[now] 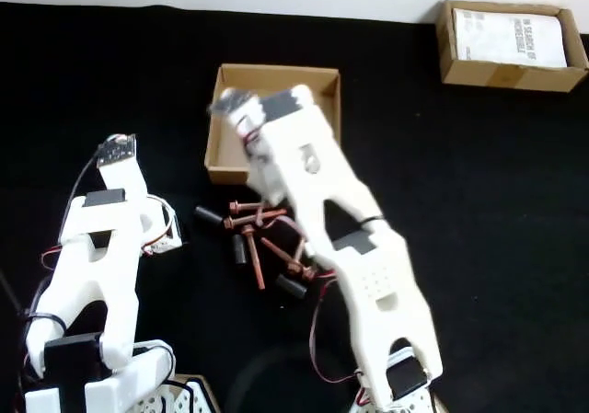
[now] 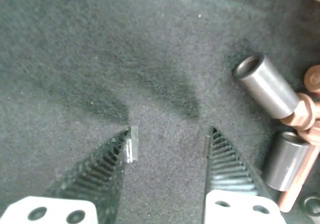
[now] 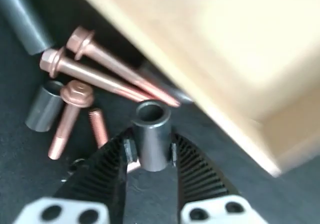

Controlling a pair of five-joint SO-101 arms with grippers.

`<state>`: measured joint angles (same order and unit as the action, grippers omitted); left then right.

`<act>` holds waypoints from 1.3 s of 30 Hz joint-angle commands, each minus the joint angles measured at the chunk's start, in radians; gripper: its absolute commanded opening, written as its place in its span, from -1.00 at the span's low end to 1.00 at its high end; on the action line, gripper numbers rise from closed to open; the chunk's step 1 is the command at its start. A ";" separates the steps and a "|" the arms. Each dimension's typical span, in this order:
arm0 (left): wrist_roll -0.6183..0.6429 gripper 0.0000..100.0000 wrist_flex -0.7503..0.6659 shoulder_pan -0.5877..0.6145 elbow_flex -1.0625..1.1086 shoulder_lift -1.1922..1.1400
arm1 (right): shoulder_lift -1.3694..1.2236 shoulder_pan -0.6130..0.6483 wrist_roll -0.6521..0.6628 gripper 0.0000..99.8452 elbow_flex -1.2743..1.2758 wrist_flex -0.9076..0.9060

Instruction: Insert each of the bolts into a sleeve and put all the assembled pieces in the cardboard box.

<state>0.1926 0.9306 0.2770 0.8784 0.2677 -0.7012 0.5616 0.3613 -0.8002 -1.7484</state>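
Note:
My right gripper (image 3: 150,151) is shut on a dark grey sleeve (image 3: 151,134), held upright with its open end showing, just beside the wall of the cardboard box (image 3: 210,49). Copper bolts (image 3: 95,74) and more sleeves (image 3: 44,104) lie on the black mat beyond it. In the high view the right arm (image 1: 313,174) reaches over the pile of bolts (image 1: 262,247) to the near edge of the cardboard box (image 1: 276,74). My left gripper (image 2: 169,139) stands open over bare mat. Two sleeves (image 2: 265,87) lie to one side of it, apart from its fingers.
A second cardboard box (image 1: 511,68) with a printed sheet in it stands at the far right of the table. Loose sleeves (image 1: 208,215) lie around the bolt pile. The left arm (image 1: 101,247) stands at the near left, over black mat.

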 commanded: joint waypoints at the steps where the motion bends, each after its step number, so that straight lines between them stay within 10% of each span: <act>1: -0.006 -0.55 -0.011 -0.022 -0.004 0.007 | 0.260 -0.050 -0.012 -0.99 0.024 -0.018; 14: -0.048 -0.56 0.014 -0.068 -0.025 -0.044 | 1.064 -0.220 -0.075 -0.99 0.854 -0.012; 19: -0.075 -0.55 0.328 -0.076 -0.252 -0.093 | 1.299 -0.423 -0.075 -0.99 1.142 0.039; 27: -0.175 -0.56 0.801 -0.326 -0.688 -0.143 | 1.572 -0.774 -0.005 -0.99 1.560 0.229; 39: -0.170 -0.55 0.810 -0.645 -1.004 -0.524 | 1.779 -1.012 0.180 -0.99 1.802 0.381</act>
<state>0.0238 1.7269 -0.3337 -0.0222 -0.1757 1.0388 -0.4051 0.5148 0.9858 -1.3924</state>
